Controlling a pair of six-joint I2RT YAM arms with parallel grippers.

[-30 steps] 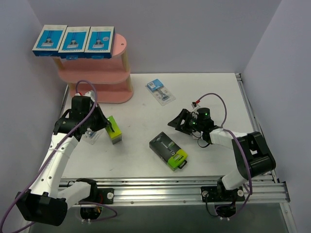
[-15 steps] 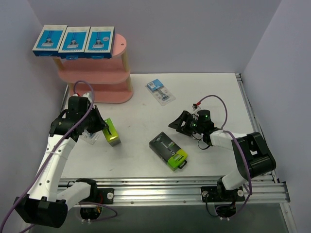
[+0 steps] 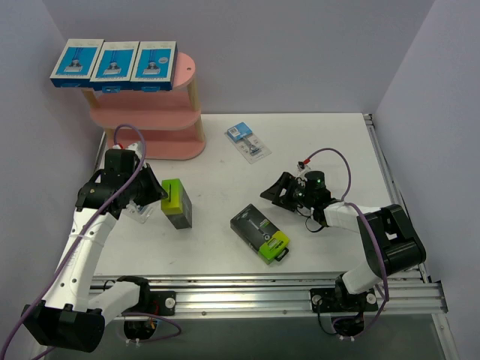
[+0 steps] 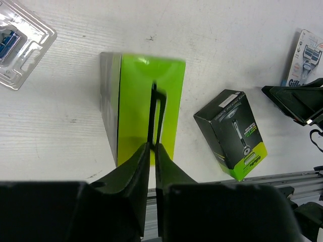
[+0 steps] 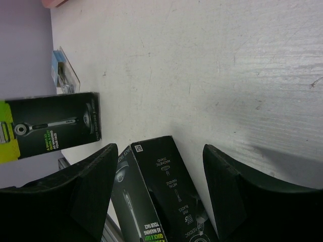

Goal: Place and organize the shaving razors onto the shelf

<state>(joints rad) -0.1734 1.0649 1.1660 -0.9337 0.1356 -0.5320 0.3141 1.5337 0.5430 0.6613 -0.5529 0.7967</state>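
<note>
A black razor box with a lime-green end (image 3: 177, 203) stands on the table. My left gripper (image 3: 158, 193) is at its green end. In the left wrist view the jaws (image 4: 154, 146) stand almost together, pinching the box's thin hang tab (image 4: 154, 108). A second black-and-green box (image 3: 259, 234) lies mid-table. My right gripper (image 3: 277, 189) is open just beyond that box's far end and holds nothing; the box (image 5: 164, 201) shows between its fingers. Three blue-and-white boxes (image 3: 115, 60) sit on top of the pink shelf (image 3: 150, 118).
One clear blister pack (image 3: 247, 141) lies right of the shelf. Another (image 3: 139, 212) lies under my left arm and shows again as a blister pack (image 4: 20, 40) in the left wrist view. The metal rail (image 3: 300, 289) runs along the near edge. Walls close in on three sides.
The left arm barely moved. The box is upright, its black side showing. The right gripper barely shifted.
</note>
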